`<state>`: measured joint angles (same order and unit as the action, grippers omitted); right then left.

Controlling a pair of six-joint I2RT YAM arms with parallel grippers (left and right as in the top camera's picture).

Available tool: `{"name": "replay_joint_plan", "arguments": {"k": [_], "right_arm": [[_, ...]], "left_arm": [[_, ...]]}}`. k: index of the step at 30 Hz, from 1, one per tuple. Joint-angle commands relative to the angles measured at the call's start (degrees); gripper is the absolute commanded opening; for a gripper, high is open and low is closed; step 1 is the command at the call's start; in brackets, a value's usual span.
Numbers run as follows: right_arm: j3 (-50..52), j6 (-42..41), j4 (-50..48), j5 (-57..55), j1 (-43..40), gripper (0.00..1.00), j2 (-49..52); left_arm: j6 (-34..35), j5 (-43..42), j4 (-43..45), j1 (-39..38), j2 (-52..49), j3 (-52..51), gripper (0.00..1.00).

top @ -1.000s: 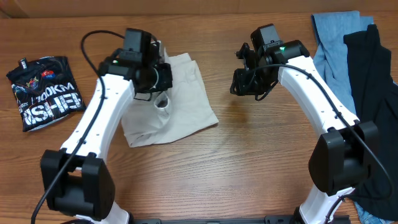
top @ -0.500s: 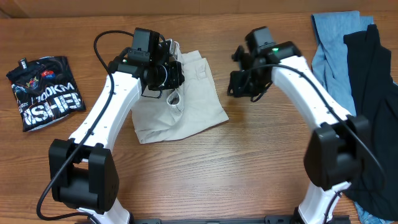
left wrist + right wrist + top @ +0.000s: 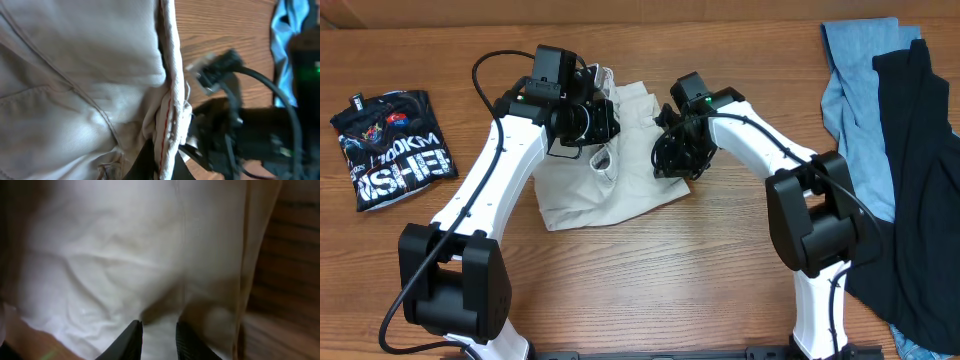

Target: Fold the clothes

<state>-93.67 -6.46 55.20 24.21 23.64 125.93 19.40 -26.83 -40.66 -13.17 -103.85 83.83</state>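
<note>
While a black printed shirt (image 3: pixel 392 148) lies folded well apart at the far left, my left gripper (image 3: pixel 595 125) is clamped on a thick seamed edge of the beige shorts (image 3: pixel 620 185), that arm stretched forward over the cloth. The shorts lie spread on the table (image 3: pixel 720 280) between my grippers, long axis running far to near. My right gripper (image 3: pixel 672 160), nearer their right edge, hangs just over it, arm bent inward, fingers (image 3: pixel 132 340) slightly apart with nothing visibly caught. Blue (image 3: pixel 855 70) and black garments (image 3: pixel 920 150) lie far right.
</note>
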Motion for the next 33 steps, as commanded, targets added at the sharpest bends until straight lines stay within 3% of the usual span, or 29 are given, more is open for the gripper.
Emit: {"name": "replay_joint_plan", "arguments": {"k": [1, 14, 33], "right_arm": [[0.1, -1.3, -0.5, 0.7, -0.2, 0.26, 2.4], [0.1, -1.3, -0.6, -0.6, -0.2, 0.26, 3.4], [0.1, -1.3, 0.6, -0.6, -0.2, 0.22, 3.2]], "left_arm": [[-0.1, -7.1, 0.7, -0.7, 0.5, 1.9, 0.04], [1.1, -13.1, 0.7, -0.7, 0.6, 7.1, 0.04], [0.1, 0.5, -2.8, -8.4, 0.1, 6.2, 0.06]]}}
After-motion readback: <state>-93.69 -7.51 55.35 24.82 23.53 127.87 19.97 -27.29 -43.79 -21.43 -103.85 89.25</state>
